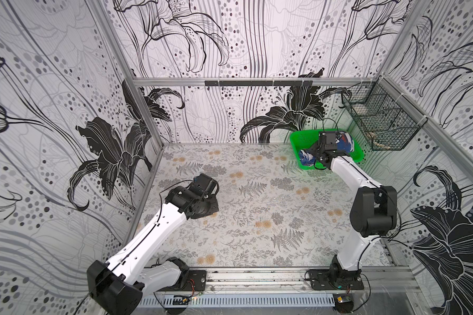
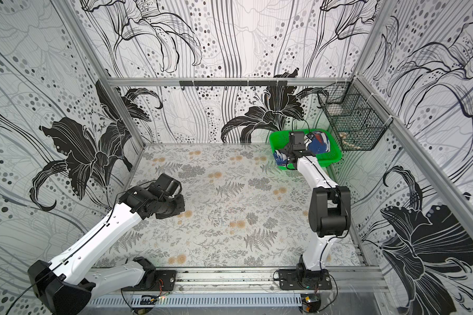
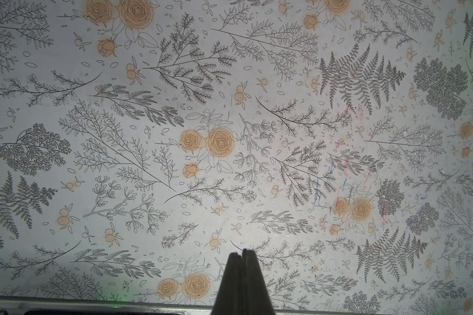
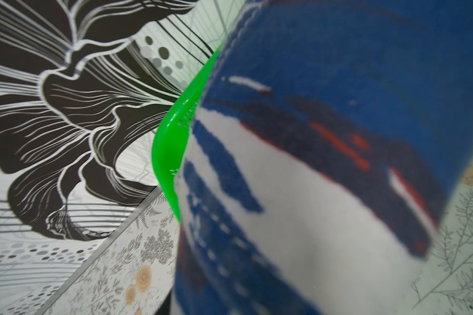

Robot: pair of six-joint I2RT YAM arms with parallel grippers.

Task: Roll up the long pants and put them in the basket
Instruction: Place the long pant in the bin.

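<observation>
Green basket (image 1: 301, 136), upper right of the frame, cradles the bundled long pants (image 1: 344, 143). Right gripper (image 1: 322, 149) sits among the folds, its fingers buried, so I can't tell the grip. Left gripper (image 3: 242, 253), pressed together and empty, hovers over the floral table (image 3: 230, 109), ready to help.

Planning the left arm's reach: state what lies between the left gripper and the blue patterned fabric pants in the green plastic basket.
Only bare floral tabletop separates the left gripper from the pants in the green basket; both top views show it.
</observation>
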